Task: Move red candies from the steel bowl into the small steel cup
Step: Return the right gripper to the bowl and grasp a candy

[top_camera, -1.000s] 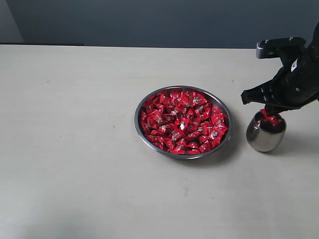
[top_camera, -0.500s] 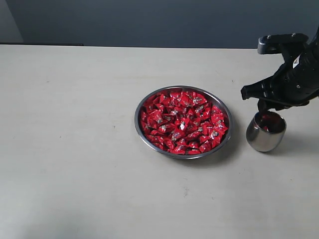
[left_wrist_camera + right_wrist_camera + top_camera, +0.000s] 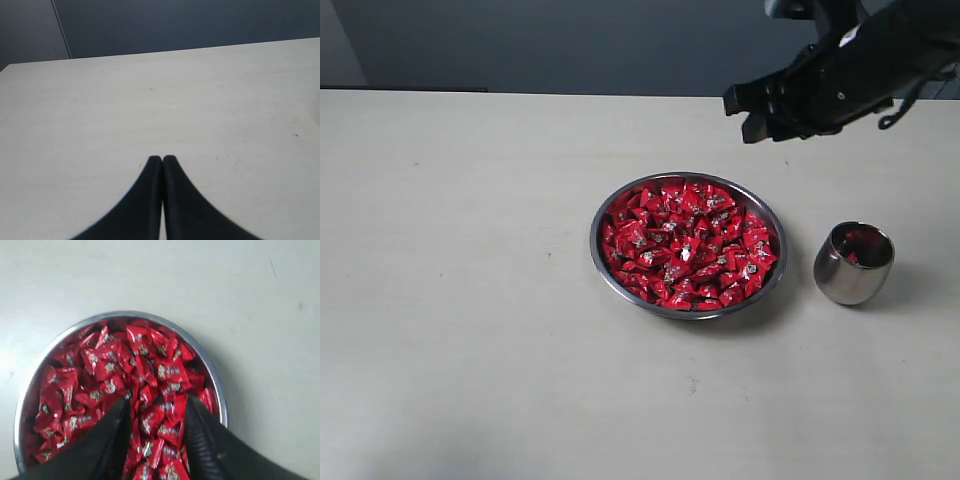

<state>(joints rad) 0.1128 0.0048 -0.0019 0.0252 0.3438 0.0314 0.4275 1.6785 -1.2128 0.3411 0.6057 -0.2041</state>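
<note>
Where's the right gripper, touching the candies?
Apart. The exterior view shows the right gripper high in the air beyond the bowl's far rim, clear of the candies; its wrist view shows them far below the open fingers.

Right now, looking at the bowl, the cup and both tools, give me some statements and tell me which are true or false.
1. The right tool is open and holds nothing. True.
2. The left tool is open. False: it is shut, above the table.
3. The small steel cup lies on its side. False: it stands upright, apart from the steel bowl.
4. The steel bowl is nearly empty. False: red candies fill it.
5. Something red shows inside the small steel cup. True.
</note>
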